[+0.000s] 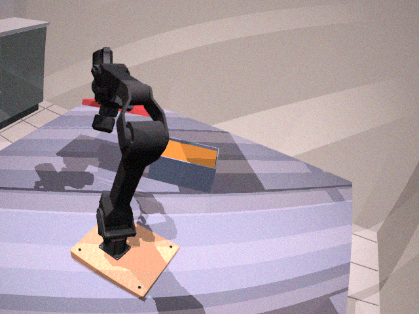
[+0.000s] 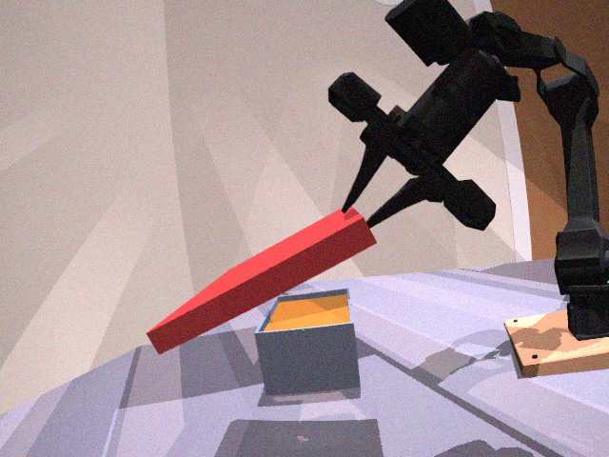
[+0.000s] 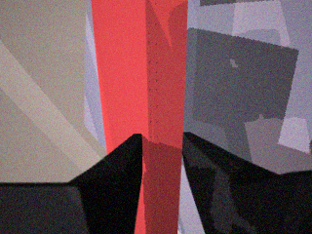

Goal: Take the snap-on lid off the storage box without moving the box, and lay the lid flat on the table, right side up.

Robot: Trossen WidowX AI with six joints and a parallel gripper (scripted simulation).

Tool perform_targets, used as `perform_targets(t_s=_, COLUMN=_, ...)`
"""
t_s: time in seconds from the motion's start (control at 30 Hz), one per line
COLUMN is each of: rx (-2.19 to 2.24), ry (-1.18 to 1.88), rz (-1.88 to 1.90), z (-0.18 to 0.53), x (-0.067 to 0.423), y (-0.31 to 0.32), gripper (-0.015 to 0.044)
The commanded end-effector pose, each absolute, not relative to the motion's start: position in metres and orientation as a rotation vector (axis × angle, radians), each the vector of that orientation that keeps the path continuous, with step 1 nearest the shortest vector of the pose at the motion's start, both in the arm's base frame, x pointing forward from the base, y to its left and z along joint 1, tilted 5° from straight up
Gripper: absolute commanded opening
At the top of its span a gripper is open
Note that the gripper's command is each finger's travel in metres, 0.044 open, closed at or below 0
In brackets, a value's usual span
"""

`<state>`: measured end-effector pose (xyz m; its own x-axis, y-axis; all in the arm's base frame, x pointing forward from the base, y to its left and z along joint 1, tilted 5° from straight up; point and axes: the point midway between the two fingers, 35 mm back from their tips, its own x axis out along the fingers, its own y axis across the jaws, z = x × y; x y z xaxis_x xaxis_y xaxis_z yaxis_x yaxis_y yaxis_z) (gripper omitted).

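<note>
The red lid (image 1: pixel 140 110) (image 2: pixel 265 275) (image 3: pixel 124 73) is off the box and held in the air, tilted, its far end lower than the held end. My gripper (image 2: pixel 356 219) (image 3: pixel 162 140) is shut on the lid's near edge, one finger on each side of it. In the top view the arm hides the fingertips and part of the lid. The storage box (image 1: pixel 184 174) (image 2: pixel 308 361) stands upright and open on the table, blue-grey with an orange inside. The lid does not appear to touch the box or the table.
The table (image 1: pixel 253 229) (image 2: pixel 196 418) carries the box and the arm's wooden base plate (image 1: pixel 152 263) (image 2: pixel 556 344). The table's far edge runs behind the box and lid. A dark cabinet (image 1: pixel 21 74) stands beyond the table at the left in the top view.
</note>
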<state>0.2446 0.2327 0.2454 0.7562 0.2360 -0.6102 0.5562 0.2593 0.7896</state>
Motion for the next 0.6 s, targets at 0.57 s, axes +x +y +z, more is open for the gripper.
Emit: perform_targets(t_s=0.57, rx=1.338, ry=0.723, rz=-0.24, z=0.248, x=0.229, y=0.272, gripper=0.0)
